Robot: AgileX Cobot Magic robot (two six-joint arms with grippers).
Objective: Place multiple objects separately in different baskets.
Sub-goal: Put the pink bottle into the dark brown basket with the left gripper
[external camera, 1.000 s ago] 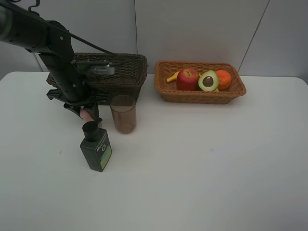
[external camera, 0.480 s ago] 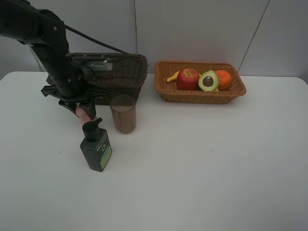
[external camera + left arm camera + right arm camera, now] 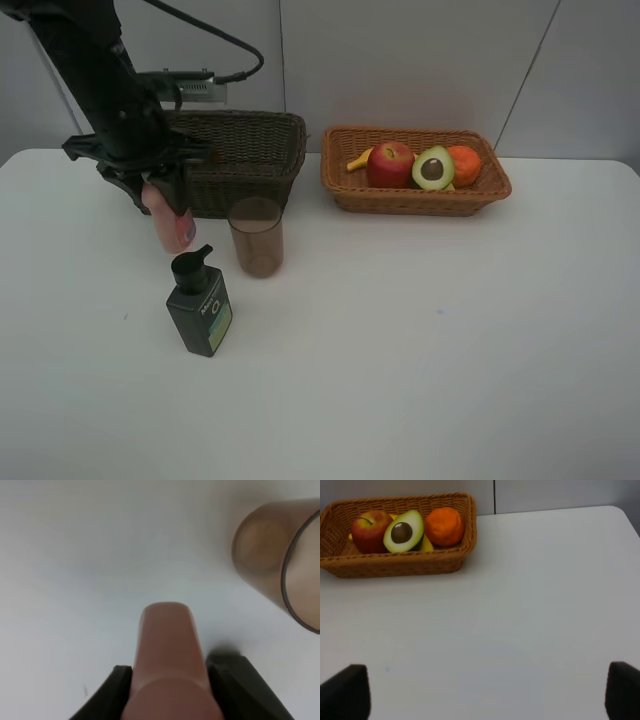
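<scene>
Left gripper (image 3: pixel 150 188): fingers half-closed and clamped on both sides of the small pink bottle (image 3: pixel 169 224), which hung clear of the table (image 3: pixel 420 340).
Bottle's place: just near-left of the dark basket (image 3: pixel 250 150), above the pump bottle (image 3: pixel 200 305).
Right gripper (image 3: pixel 482 695): spread wide, nothing in it.
Step in hand: by the look of it, carrying the bottle into the dark basket.
Doing it well: clear the rim before moving far, stay off the cup (image 3: pixel 257 237), then lower it inside before letting go.
Textures: the bottle was smooth, rounded plastic and probably slippery; the wicker was rough and could snag.
Cup: translucent and thin-walled, likely easy to tip.
Light basket (image 3: pixel 420 203): far right, shallow, holding the apple (image 3: pixel 390 163), avocado (image 3: pixel 433 167), orange (image 3: pixel 464 163) and banana (image 3: pixel 358 159).
</scene>
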